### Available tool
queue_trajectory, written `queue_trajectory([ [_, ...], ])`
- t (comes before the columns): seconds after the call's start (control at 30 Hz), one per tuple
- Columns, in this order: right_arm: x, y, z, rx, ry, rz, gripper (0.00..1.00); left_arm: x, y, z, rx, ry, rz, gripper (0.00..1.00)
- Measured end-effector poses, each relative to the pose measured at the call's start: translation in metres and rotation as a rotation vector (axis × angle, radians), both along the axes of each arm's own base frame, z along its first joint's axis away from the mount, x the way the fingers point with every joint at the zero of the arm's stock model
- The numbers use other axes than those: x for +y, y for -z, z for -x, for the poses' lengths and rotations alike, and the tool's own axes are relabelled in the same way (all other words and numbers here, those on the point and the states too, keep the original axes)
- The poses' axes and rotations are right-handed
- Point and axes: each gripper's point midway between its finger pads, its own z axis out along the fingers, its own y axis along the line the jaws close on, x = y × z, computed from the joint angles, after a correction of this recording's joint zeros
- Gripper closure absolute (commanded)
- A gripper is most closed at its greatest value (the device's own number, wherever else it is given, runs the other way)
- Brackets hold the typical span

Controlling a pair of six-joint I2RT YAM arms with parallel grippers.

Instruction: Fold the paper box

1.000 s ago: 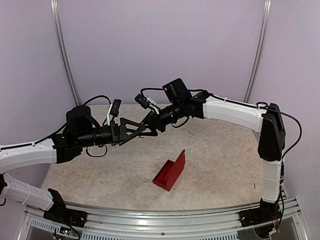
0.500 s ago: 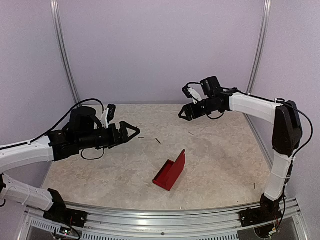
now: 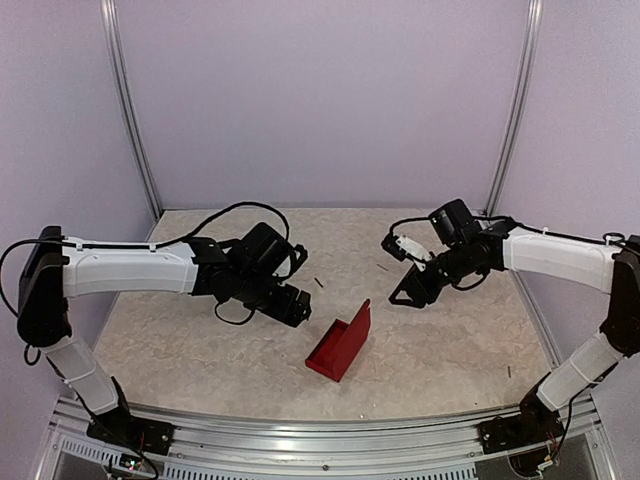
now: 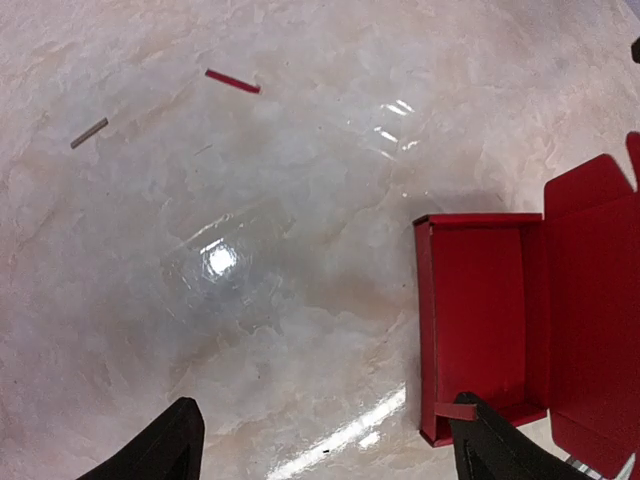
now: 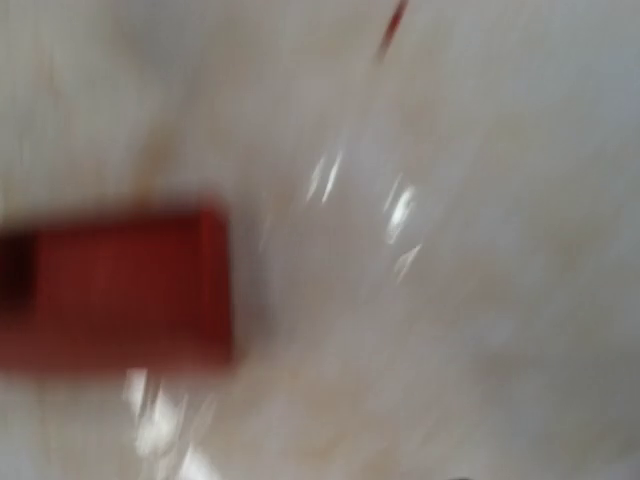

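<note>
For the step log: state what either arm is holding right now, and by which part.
Nothing is held. The bright red thin-card paper box rests on the marbled table, gripped by neither arm's jaws.

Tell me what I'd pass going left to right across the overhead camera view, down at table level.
left gripper → paper box, standing partly folded with one panel up → right gripper. The small scraps on the table overlap these in the order, so I've left them out.

The open paper box (image 4: 475,310) lies on the table (image 4: 250,200) beside the spread end effector (image 4: 325,430).
</note>
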Motion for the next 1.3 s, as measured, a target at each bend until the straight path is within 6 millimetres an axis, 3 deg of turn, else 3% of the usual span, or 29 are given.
queue_trajectory([
  [0.1, -0.010, 0.046, 0.031, 0.138, -0.038, 0.046, 0.62, 0.013, 0.028, 0.008, 0.050, -0.016, -0.069, 0.25],
  [0.2, -0.002, 0.067, 0.044, 0.238, -0.085, 0.034, 0.71, 0.029, 0.045, 0.014, 0.086, -0.058, -0.138, 0.25],
  [0.33, 0.019, 0.095, 0.056, 0.381, -0.155, 0.025, 0.75, 0.044, 0.060, 0.021, 0.129, -0.124, -0.178, 0.25],
  [0.43, 0.038, 0.106, 0.066, 0.472, -0.205, 0.007, 0.75, 0.059, 0.077, 0.033, 0.177, -0.168, -0.201, 0.25],
  [0.53, 0.064, 0.105, 0.058, 0.539, -0.236, -0.039, 0.77, 0.080, 0.095, 0.054, 0.233, -0.214, -0.216, 0.25],
  [0.6, 0.086, 0.099, 0.040, 0.561, -0.248, -0.072, 0.78, 0.090, 0.097, 0.070, 0.256, -0.233, -0.189, 0.24],
  [0.63, 0.105, 0.093, 0.020, 0.549, -0.251, -0.105, 0.78, 0.093, 0.095, 0.076, 0.262, -0.240, -0.166, 0.24],
  [0.77, 0.157, 0.069, -0.039, 0.451, -0.277, -0.192, 0.74, 0.093, 0.073, 0.088, 0.243, -0.272, -0.035, 0.21],
  [0.83, 0.171, 0.053, -0.059, 0.372, -0.276, -0.200, 0.71, 0.090, 0.058, 0.088, 0.219, -0.293, 0.025, 0.21],
  [0.93, 0.169, 0.028, -0.075, 0.269, -0.250, -0.183, 0.70, 0.090, 0.030, 0.084, 0.164, -0.335, 0.122, 0.18],
  [1.1, 0.140, -0.028, -0.069, 0.095, -0.222, -0.174, 0.66, 0.092, -0.026, 0.074, 0.044, -0.381, 0.357, 0.15],
  [1.2, 0.123, -0.072, -0.048, -0.020, -0.238, -0.209, 0.61, 0.091, -0.064, 0.069, -0.024, -0.377, 0.547, 0.14],
  [1.3, 0.131, -0.110, -0.016, -0.128, -0.312, -0.253, 0.59, 0.086, -0.097, 0.062, -0.068, -0.364, 0.694, 0.13],
])
